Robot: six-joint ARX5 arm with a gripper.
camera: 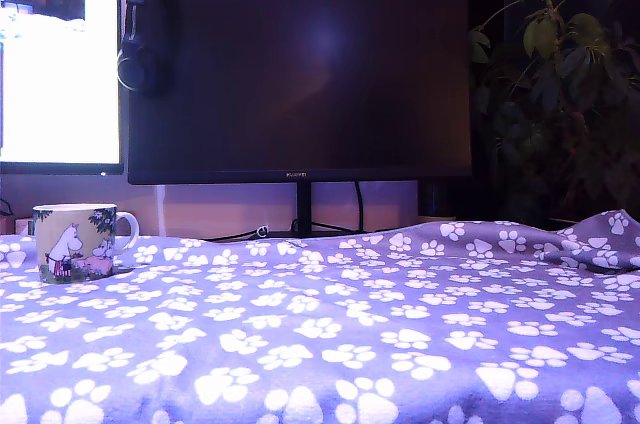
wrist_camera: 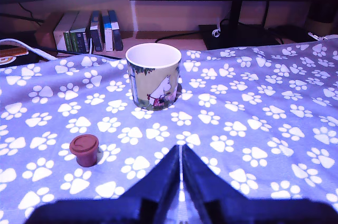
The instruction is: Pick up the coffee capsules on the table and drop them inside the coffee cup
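**A:** Table (camera: 330,344) first, since it fills most of both shots: it's draped in a purple-blue cloth with white paw prints all over, and the cloth is rumpled up near the far edge on the exterior view's right. Behind it sits a big dark monitor (camera: 300,74) with a headset (camera: 145,34) hung on its upper corner, a second lit screen (camera: 55,54) at the exterior view's left, and a leafy plant (camera: 570,54) at the exterior view's right.

**B:** ok and the cup?

**A:** The coffee cup (wrist_camera: 153,76) stands upright near the table's far edge, at the exterior view's left end. White rim and handle, cartoon hippo-ish figure on it. From the wrist view you can see down into it a bit, and the part of the inside that shows is plain white.

**B:** any capsules?

**A:** One that I can spot: a small reddish-brown capsule (wrist_camera: 85,150) sitting on the cloth, well apart from the cup and on the nearer side of it in the wrist view. The exterior view doesn't show it.

**B:** gripper?

**A:** The gripper (wrist_camera: 181,174) only shows in the wrist view, hanging above the cloth, nearer than the cup. Its jaws are pressed together with just a thin seam between them, nothing held.
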